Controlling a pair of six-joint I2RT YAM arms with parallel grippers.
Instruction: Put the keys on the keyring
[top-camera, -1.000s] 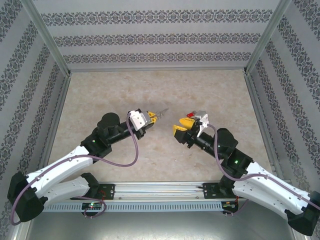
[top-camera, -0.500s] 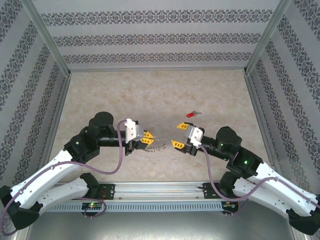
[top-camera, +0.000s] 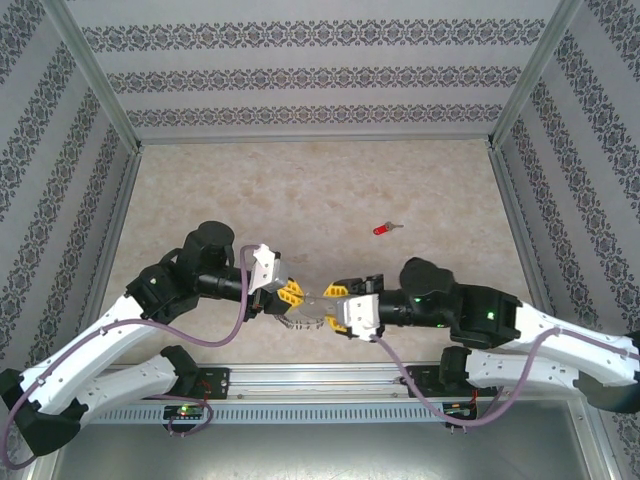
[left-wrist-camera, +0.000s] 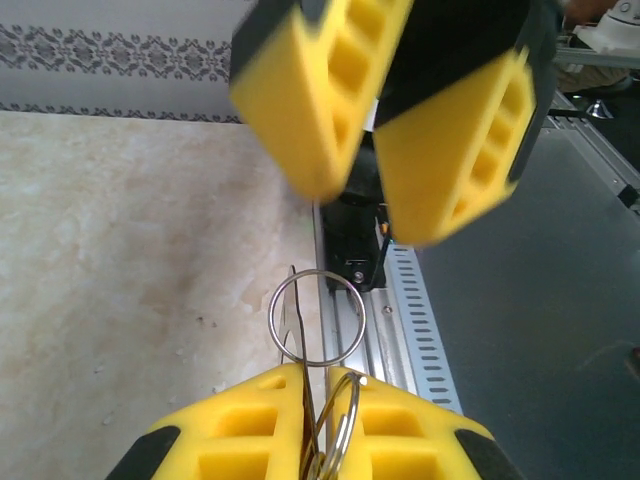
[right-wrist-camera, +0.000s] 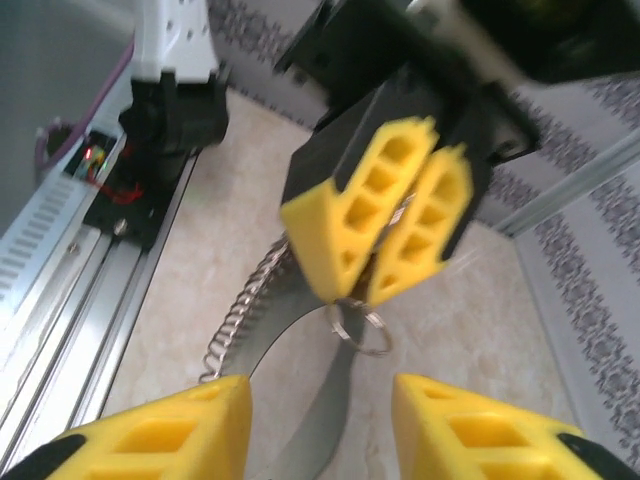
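Top external: above the table (top-camera: 300, 190) we see the left gripper (top-camera: 291, 293) clamped on the ring (top-camera: 303, 316) near the front edge. The right gripper (top-camera: 340, 305) faces it, jaws apart just short of the ring. The key (top-camera: 384, 229) lies well apart, further back.

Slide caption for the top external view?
Left gripper shut on the keyring, open right gripper facing it; red key lies apart.
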